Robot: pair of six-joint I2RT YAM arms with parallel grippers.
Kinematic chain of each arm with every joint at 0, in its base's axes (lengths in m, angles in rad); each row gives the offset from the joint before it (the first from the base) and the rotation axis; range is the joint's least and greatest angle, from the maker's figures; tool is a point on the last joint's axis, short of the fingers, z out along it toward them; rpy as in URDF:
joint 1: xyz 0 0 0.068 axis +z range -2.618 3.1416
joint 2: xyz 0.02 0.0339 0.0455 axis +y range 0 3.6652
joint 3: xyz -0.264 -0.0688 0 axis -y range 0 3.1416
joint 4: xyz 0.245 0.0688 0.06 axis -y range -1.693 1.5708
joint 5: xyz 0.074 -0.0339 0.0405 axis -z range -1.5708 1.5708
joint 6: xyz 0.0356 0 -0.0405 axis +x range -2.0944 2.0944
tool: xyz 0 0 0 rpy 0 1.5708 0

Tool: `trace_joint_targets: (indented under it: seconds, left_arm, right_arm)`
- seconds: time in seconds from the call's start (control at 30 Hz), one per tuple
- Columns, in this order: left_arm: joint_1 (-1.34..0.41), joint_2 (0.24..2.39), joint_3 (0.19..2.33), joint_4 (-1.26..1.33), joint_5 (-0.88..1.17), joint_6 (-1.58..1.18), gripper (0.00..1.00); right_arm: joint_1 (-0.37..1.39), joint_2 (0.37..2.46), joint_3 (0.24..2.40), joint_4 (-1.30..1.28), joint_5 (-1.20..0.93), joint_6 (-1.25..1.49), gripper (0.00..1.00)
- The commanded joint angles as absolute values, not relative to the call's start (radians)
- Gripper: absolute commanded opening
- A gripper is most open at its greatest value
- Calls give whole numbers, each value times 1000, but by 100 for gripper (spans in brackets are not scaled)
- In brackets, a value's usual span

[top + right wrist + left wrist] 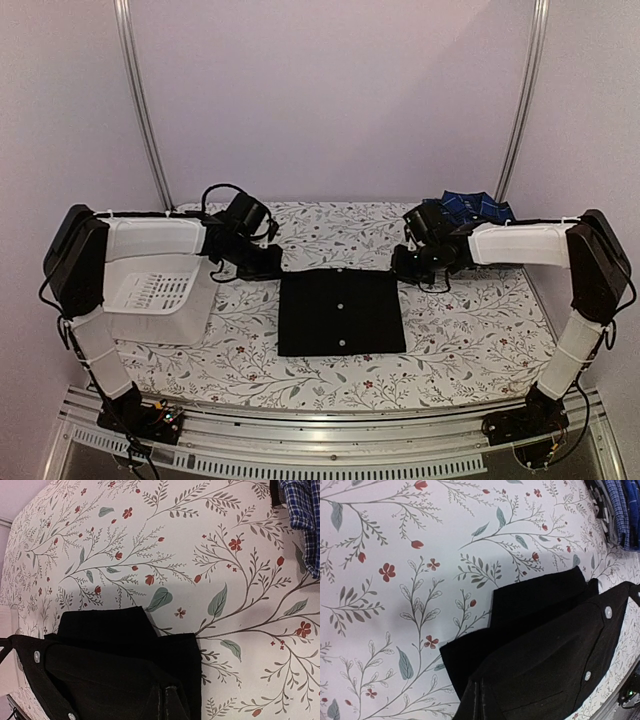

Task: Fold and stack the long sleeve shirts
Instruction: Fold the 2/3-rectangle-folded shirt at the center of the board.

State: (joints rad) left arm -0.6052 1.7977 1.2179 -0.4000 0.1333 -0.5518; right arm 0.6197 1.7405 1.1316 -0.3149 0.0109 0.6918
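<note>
The black shirt [340, 312] lies folded into a rough square at the table's middle, with pale buttons down its centre. My left gripper [272, 262] is at its far left corner and my right gripper [405, 262] at its far right corner. In the left wrist view the gripper [480, 705] is shut on a raised edge of the black shirt [555, 650]; lower layers lie flat beneath. The right wrist view shows the same: the gripper [167, 702] pinches the black cloth [110, 665]. The plaid shirt [472, 208] lies bunched at the far right.
A white slotted basket [155, 295] stands at the left, under the left arm. The floral tablecloth [330, 230] covers the table. The plaid shirt also shows at the top right edge of the left wrist view [622, 510] and of the right wrist view [302, 510].
</note>
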Motion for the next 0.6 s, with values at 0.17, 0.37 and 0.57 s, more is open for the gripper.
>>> trace_joint_targets:
  seconds: [0.17, 0.37, 0.57]
  left_arm:
    - [-553, 1897, 1392, -447, 111, -457, 45]
    - [-551, 1828, 1376, -461, 133, -485, 54]
    - [-606, 1740, 1256, -435, 164, -524, 52]
  right_arm:
    - [570, 1815, 1269, -382, 72, 635, 33]
    - [642, 1793, 1336, -442, 114, 604, 54]
    - [771, 1880, 1456, -499, 158, 585, 54]
